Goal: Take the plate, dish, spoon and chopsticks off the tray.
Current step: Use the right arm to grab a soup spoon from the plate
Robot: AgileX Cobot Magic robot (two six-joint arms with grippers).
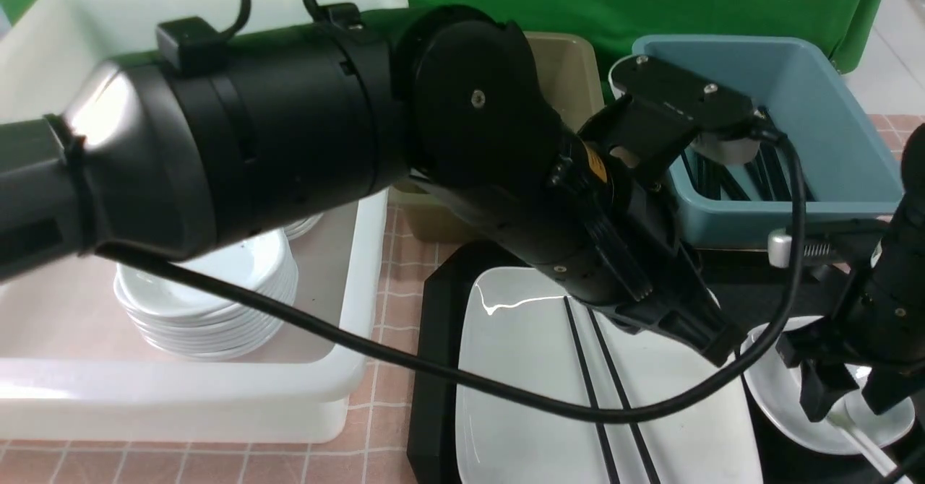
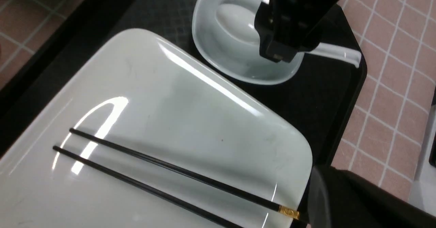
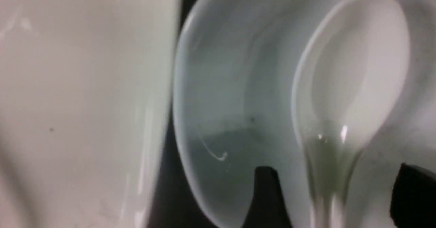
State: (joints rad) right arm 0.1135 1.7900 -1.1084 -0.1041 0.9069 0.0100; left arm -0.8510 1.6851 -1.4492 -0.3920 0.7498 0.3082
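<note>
Chopsticks lie on plate; right of it, spoon in dish, both seemingly on tray.

The left pincer reaches across, shut; the right pincer hangs low (jaws parted).

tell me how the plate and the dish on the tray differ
The plate is far wider than the dish. The plate is flat; the dish has deeper, curved walls. The plate carries the chopsticks; the dish holds the spoon. Both are glossy white and sit on the black tray.
</note>
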